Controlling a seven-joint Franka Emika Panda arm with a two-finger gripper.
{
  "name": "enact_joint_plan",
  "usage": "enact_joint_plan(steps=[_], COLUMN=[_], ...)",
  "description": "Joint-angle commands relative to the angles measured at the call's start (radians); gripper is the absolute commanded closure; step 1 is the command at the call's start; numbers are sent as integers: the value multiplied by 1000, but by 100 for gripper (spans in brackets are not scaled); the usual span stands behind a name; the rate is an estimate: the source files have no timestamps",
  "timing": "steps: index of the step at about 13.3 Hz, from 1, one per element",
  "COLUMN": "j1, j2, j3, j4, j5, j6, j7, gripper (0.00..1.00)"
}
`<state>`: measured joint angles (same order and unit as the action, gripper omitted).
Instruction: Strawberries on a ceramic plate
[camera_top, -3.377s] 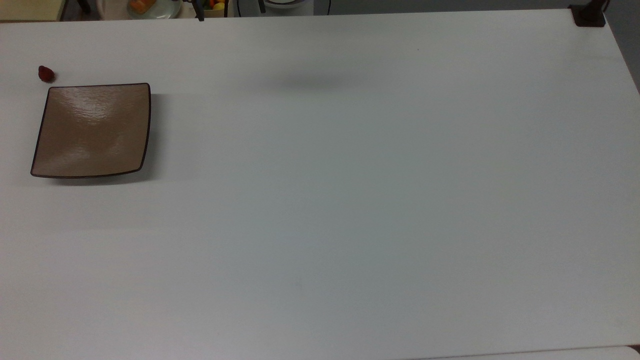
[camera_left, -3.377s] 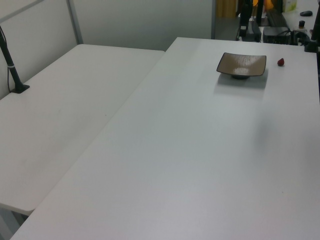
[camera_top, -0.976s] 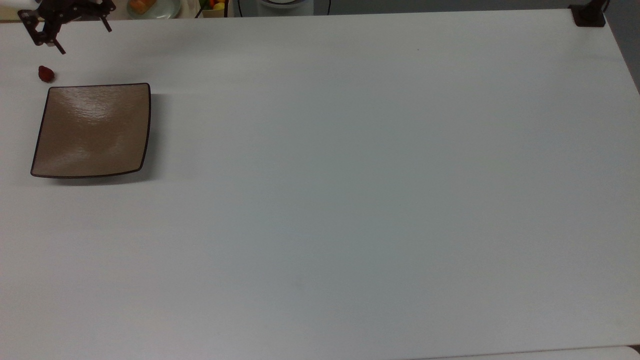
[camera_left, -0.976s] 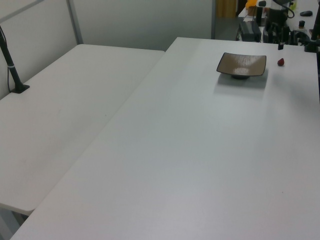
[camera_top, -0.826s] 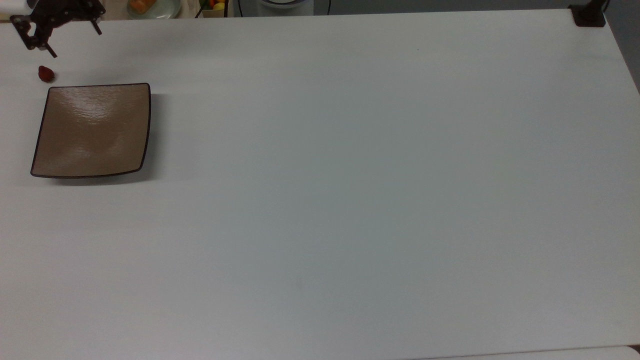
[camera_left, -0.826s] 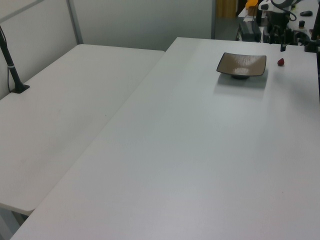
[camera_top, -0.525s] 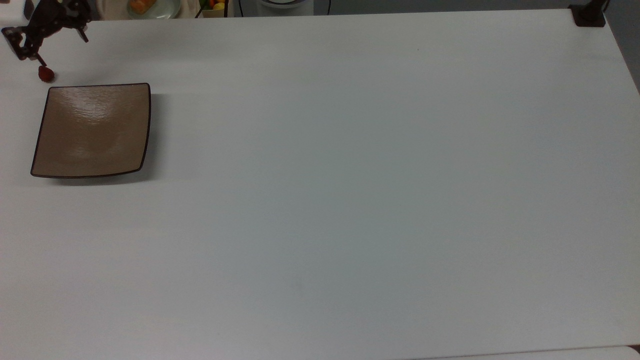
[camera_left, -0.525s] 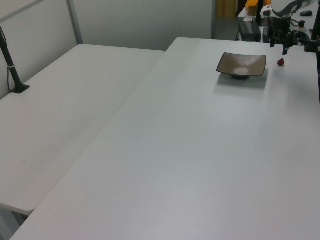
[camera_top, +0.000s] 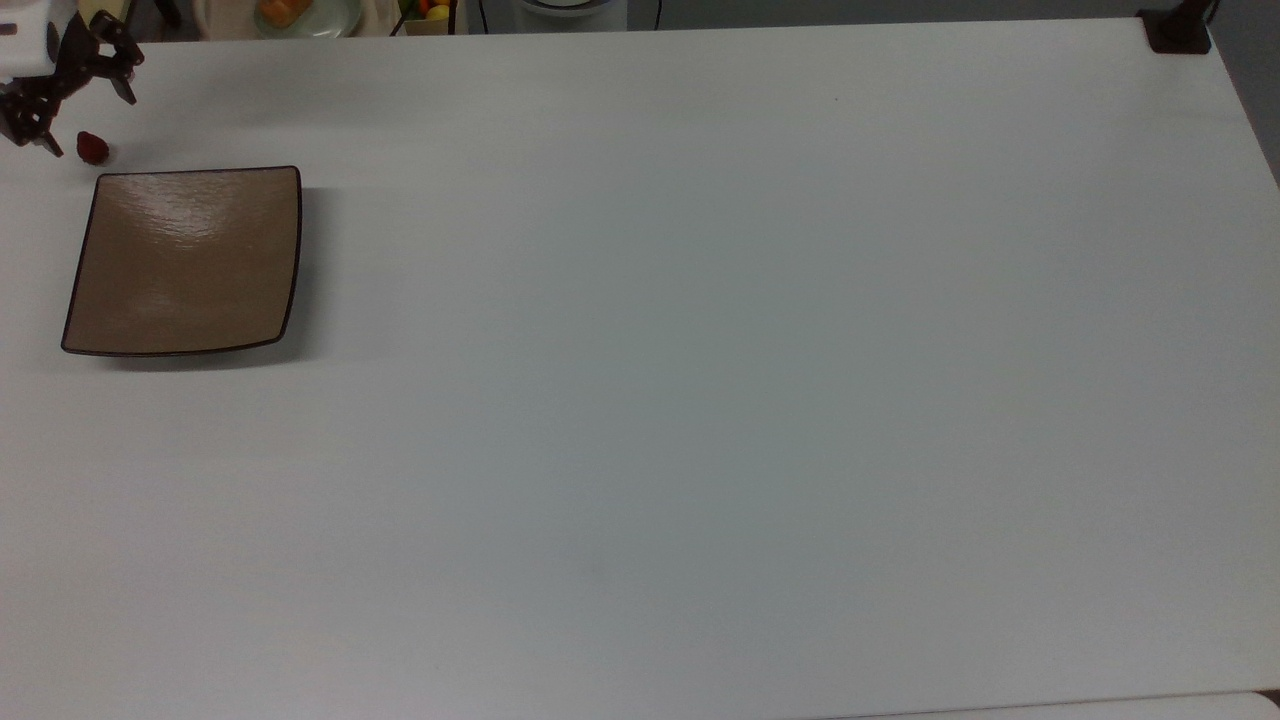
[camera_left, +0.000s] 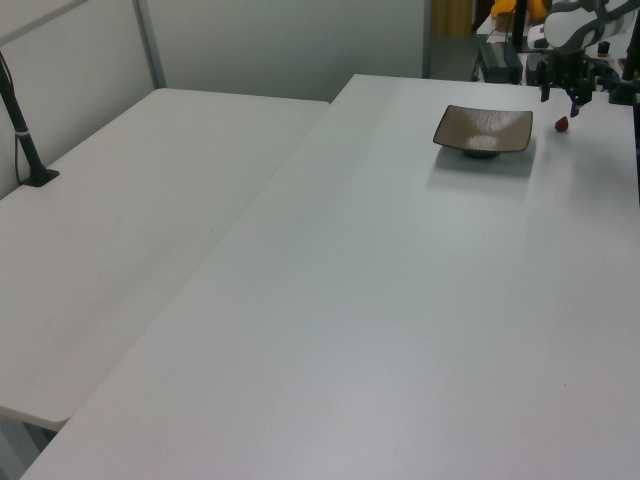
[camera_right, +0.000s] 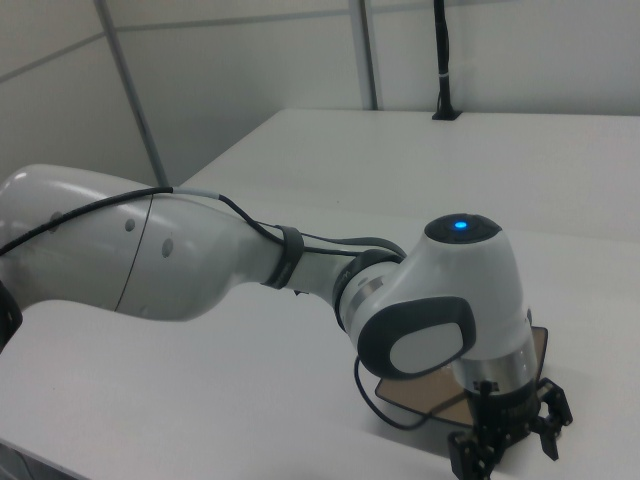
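now the gripper (camera_top: 72, 98) has swung from the top edge into the upper left corner of the top view, fingers spread and empty, straddling the strawberry (camera_top: 92, 148), which still sits on the table (camera_top: 700, 400) just above the ceramic plate (camera_top: 185, 262). a descent to grasp looks imminent.

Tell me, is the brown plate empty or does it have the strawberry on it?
Empty. The plate is bare; the strawberry lies on the table beside its corner.
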<state>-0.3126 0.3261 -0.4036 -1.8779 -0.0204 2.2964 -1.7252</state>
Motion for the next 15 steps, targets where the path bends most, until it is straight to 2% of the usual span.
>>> enact_joint_plan(steps=[1, 4, 8, 11, 15], j1=[-16, -20, -20, -20, -40], j2=[20, 33, 45, 48, 54], j3=[-9, -11, -11, -12, -18], j4=[-18, -41, -55, -64, -60], j5=[-9, -9, -7, -7, -4], j6=[73, 107, 124, 136, 138], j7=[-92, -115, -131, -131, -158], gripper=[0, 2, 11, 27, 29])
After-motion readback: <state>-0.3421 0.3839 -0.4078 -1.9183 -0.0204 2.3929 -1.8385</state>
